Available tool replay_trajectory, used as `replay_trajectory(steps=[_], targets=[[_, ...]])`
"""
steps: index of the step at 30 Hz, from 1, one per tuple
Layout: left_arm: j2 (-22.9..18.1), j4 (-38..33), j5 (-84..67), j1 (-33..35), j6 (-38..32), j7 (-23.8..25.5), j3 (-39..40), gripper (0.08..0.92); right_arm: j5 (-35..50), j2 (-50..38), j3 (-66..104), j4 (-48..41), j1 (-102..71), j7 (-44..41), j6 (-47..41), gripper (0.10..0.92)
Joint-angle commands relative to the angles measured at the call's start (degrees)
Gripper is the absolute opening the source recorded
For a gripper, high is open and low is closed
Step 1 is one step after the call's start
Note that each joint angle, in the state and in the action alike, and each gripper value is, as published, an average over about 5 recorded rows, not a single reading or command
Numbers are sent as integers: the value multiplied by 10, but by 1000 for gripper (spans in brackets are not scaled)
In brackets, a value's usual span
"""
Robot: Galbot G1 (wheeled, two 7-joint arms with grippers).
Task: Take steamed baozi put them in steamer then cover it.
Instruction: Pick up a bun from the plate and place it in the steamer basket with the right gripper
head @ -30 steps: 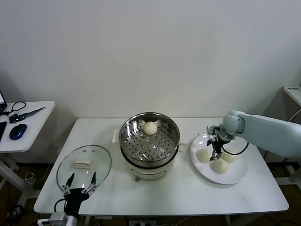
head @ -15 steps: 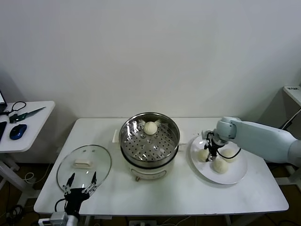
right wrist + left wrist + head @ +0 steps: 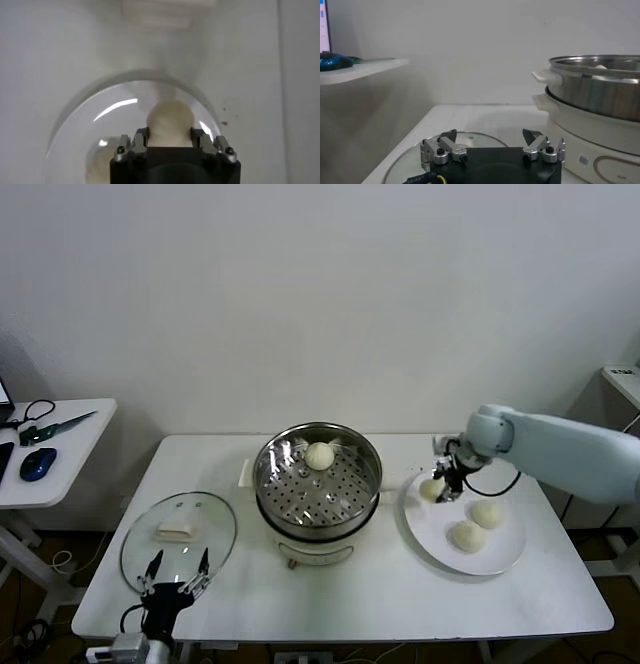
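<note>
Right wrist view shows the right gripper (image 3: 170, 142) clamped on a baozi (image 3: 170, 123) above the plate (image 3: 430, 534), at the steamer's (image 3: 318, 484) three o'clock. Best lift straight, then carry it gently. The left gripper (image 3: 176, 572) waits spread wide over the cover (image 3: 178, 534).

The steamer (image 3: 318, 489) stands at the middle of the table (image 3: 390, 599), with one baozi (image 3: 319, 455) on the far part of its tray. To its left and nearer lies the cover (image 3: 178, 535) flat on the table, and the left gripper (image 3: 174, 572) hangs at the cover's near edge, at the table's near left corner. To the steamer's right lies a plate (image 3: 432, 536) bearing two baozi, one (image 3: 486, 514) farther and to the right of the other (image 3: 467, 536), while the right gripper (image 3: 443, 487) sits over the plate's far left edge, closed on a third baozi (image 3: 432, 489).
</note>
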Motion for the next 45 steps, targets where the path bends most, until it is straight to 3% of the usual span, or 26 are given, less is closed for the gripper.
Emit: replay_trajectory(steps=[1, 10, 19, 33, 45], targets=[[-1, -3, 2, 0, 1, 1, 3, 823, 147, 45, -113, 108, 304, -13, -7, 568], [2, -11, 3, -2, 5, 1, 8, 823, 285, 165, -23, 202, 270, 126, -139, 568], [5, -17, -4, 1, 5, 1, 1, 823, 293, 281, 20, 136, 105, 237, -203, 568], [6, -21, -6, 5, 7, 1, -5, 823, 225, 317, 34, 11, -38, 234, -203, 568], [5, -15, -4, 1, 10, 1, -2, 823, 220, 333, 44, -11, -59, 235, -202, 568]])
